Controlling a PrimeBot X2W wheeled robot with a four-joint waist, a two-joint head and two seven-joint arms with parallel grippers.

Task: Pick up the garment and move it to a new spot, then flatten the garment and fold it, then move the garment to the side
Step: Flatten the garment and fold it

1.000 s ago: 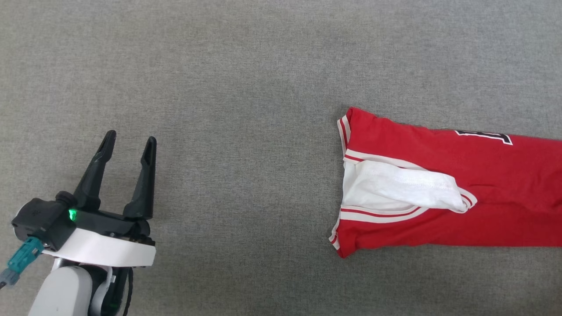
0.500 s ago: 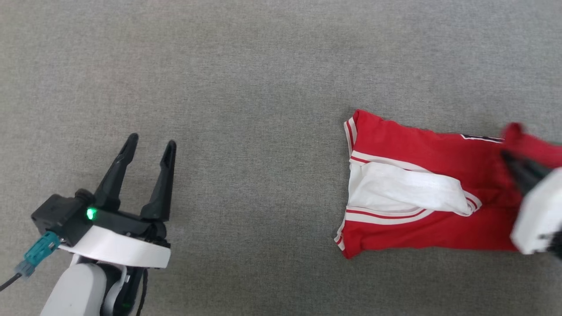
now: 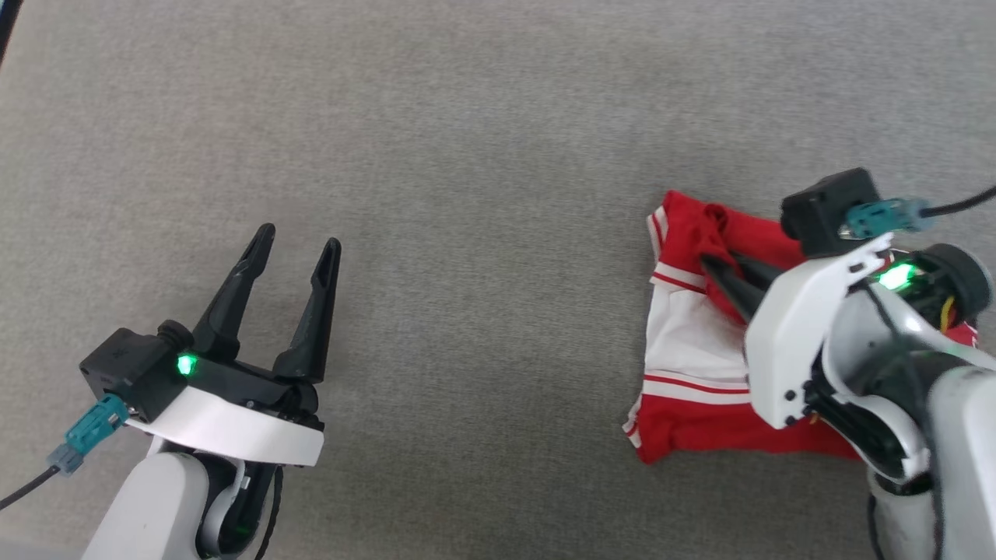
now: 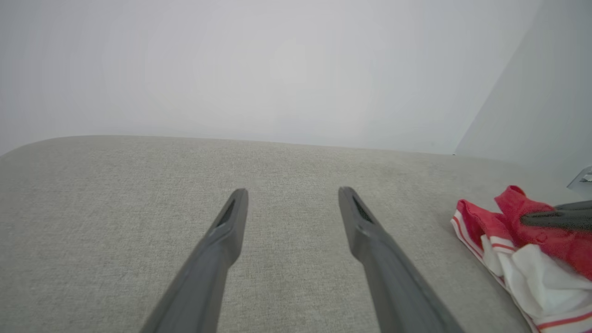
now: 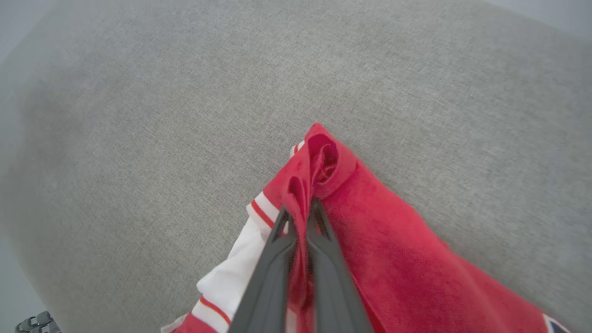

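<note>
Red and bunched, a fold of the garment (image 3: 689,432) sits pinched tight between the two dark fingers of the right gripper (image 3: 712,264), lifted a little while the white-sleeved, striped end lies on the grey fabric surface (image 3: 467,155) at the robot's right. Over on the left, the left gripper (image 3: 299,237) hovers above bare fabric, fingers spread wide and holding nothing, well apart from the garment.

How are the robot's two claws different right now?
The left gripper has its fingers spread wide apart; the right gripper has them pressed together. The left gripper holds nothing; the right gripper pinches a bunched fold of the garment. Both have two long dark fingers.
</note>
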